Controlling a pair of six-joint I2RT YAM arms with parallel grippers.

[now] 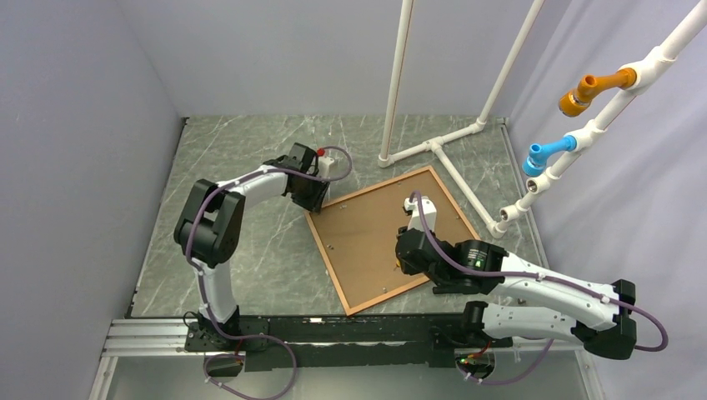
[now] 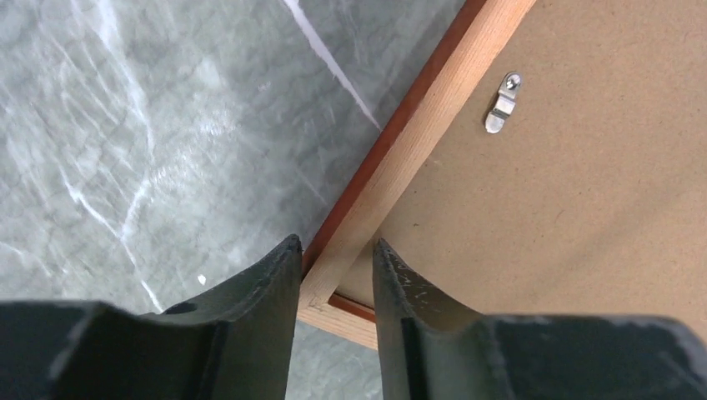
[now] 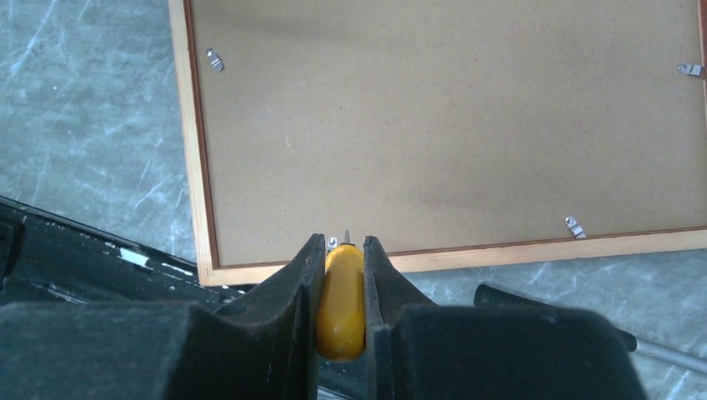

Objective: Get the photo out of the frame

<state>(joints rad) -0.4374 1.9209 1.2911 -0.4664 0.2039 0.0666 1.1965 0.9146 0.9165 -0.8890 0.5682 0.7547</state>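
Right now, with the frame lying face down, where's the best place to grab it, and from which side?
Probably the wooden rail at a corner, from above: one finger outside, one inside over the board. The frame lies flat on the table, so only its raised rail offers a pinch. The left gripper straddles one such corner.

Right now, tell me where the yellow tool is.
In the right wrist view, the yellow tool is clamped in the right gripper, its tip at a metal clip by the frame's lower edge.
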